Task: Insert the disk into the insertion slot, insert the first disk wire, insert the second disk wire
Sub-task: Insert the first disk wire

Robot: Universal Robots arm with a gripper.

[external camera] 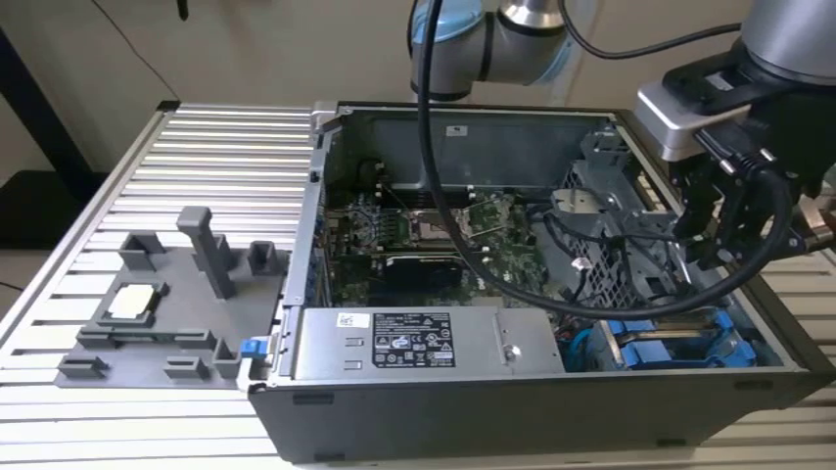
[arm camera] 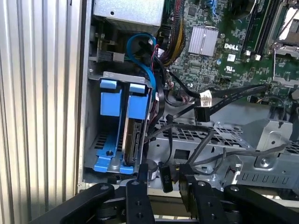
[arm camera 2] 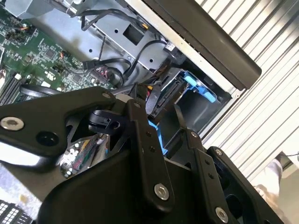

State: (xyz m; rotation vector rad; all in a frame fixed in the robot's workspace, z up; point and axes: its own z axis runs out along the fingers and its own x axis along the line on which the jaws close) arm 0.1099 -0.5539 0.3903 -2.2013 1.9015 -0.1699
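Open PC case [external camera: 549, 411] lies on the ribbed metal table [external camera: 222, 166], w/ a grey fixture tray [external camera: 157, 313] beside it on the exterior view's left. The disk [arm camera: 132, 140] sits edge-on in the insertion slot [arm camera: 117, 164] of the drive cage, at the case's near corner on the exterior view's right, next to the power-supply box [external camera: 418, 343]. Its blue caddy shows along the top and bottom edges. In the exterior view the gripper [external camera: 719, 250] hangs over the cage on the case's right side, above the blue rails and not touching the disk. In both wrist views the jaws stand parted w/ a moderate gap and clamp nothing; first wrist view has the gripper [arm camera: 164, 175] just short of the cage edge, approx. in line w/ a small black plug [arm camera: 166, 177] that lies between the fingertips, clear of both. In the second wrist view the gripper [arm camera 2: 159, 100] frames another black connector [arm camera 2: 164, 95] w/ coloured leads, close to the blue caddy; can't tell whether it is plugged in. Loose black cables [arm camera: 224, 95] cross the perforated metal panel beside the cage toward the motherboard [arm camera: 233, 51].
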